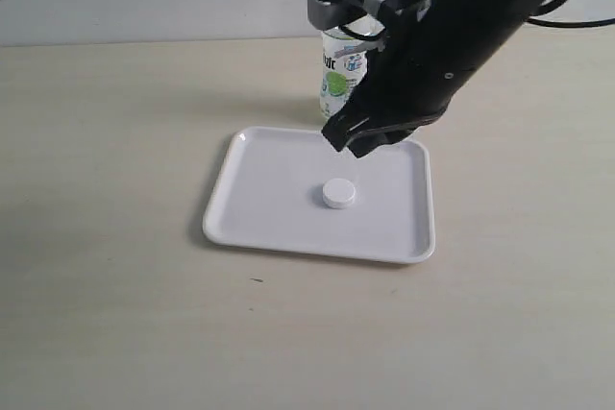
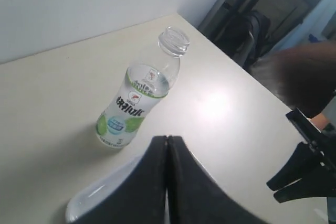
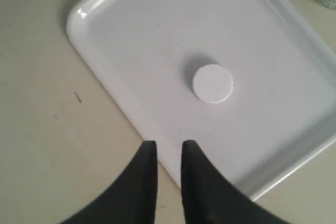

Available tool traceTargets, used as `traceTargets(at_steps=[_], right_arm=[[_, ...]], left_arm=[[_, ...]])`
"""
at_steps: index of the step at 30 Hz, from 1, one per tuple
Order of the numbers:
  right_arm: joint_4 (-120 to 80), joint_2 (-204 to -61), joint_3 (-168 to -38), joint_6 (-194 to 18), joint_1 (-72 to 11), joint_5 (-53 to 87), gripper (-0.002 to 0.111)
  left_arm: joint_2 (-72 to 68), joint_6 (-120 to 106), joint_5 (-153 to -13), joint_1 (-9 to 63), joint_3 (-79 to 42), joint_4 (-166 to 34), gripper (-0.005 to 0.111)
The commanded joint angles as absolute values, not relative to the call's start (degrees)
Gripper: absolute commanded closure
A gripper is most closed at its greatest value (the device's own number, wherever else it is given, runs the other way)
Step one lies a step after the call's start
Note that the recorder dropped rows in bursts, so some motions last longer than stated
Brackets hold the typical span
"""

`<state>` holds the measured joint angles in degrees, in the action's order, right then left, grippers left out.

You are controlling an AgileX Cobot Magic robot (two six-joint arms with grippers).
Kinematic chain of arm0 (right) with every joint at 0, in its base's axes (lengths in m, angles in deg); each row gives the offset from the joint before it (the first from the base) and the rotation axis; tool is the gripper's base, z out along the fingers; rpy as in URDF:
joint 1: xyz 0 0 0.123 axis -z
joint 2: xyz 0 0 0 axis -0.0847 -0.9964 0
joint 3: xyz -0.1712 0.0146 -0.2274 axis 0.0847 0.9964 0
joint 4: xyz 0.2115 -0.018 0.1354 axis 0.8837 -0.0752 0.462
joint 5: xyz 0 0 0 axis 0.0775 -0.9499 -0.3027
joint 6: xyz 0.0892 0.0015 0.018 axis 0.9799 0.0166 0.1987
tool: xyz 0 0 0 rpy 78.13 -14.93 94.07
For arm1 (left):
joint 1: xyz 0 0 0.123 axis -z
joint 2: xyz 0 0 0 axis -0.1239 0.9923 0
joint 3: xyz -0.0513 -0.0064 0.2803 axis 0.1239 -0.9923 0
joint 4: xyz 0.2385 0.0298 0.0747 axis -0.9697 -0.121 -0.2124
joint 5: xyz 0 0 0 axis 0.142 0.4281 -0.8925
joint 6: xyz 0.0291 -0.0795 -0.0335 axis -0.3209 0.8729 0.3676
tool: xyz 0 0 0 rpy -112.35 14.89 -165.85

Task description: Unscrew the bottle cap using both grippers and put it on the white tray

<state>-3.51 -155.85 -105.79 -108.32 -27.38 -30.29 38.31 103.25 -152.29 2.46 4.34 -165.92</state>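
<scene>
Light, stiff bottle cap [image 1: 338, 193] lies centre-frame on the white tray [image 1: 269, 189]; it looks best pinched across its rim. Jaws of the right gripper [image 3: 169, 145] stand slightly parted, empty; the left gripper [image 2: 167, 139] is clenched.

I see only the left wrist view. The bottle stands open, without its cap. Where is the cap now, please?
Observer: The bottle cap lies flat near the middle of the white tray.
Operator: Does the right gripper hold it?
Observer: No. The right gripper hangs above the tray, apart from the cap, its jaws a little apart with nothing between them.
Operator: Is anything else on the tray?
Observer: No. In the exterior view, only the cap shows on it.
</scene>
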Motion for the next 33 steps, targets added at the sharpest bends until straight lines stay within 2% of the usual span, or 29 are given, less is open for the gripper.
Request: traceTargets(at_steps=[1,5,10,16,24,30,33], right_arm=[[-0.6,-145.14,-94.69,-111.25,-27.48,-21.76,0.108],[-0.83,-134.98,-82.02,-109.69,-27.48,-8.89,0.108],[-0.6,-123.7,-67.87,-104.4,-27.48,6.57,0.108],[-0.49,-116.09,-60.5,-103.61,-27.48,9.07,0.108],[0.78,-110.17,-54.78,-103.61,-27.48,11.89,0.108],[1.01,-98.2,-47.72,-103.01,-27.48,13.23,0.108],[1.14,-91.49,-44.27,-101.46,-27.48,13.23,0.108]], left_arm=[[29.44,97.47,-152.64,-1.19,-8.56,-159.48,0.107],[19.43,86.84,-152.64,-3.73,-25.94,-147.96,0.107],[6.63,71.25,-152.64,-3.47,-48.37,-132.79,0.107],[-6.92,62.41,-152.64,-3.47,-64.83,-126.98,0.107],[-25.0,58.54,-152.64,-3.47,-79.03,-123.15,0.107],[-41.48,69.61,-152.64,-3.58,-79.03,-128.58,0.107],[-45.84,72.15,-142.46,-3.58,-79.03,-128.99,0.107]])
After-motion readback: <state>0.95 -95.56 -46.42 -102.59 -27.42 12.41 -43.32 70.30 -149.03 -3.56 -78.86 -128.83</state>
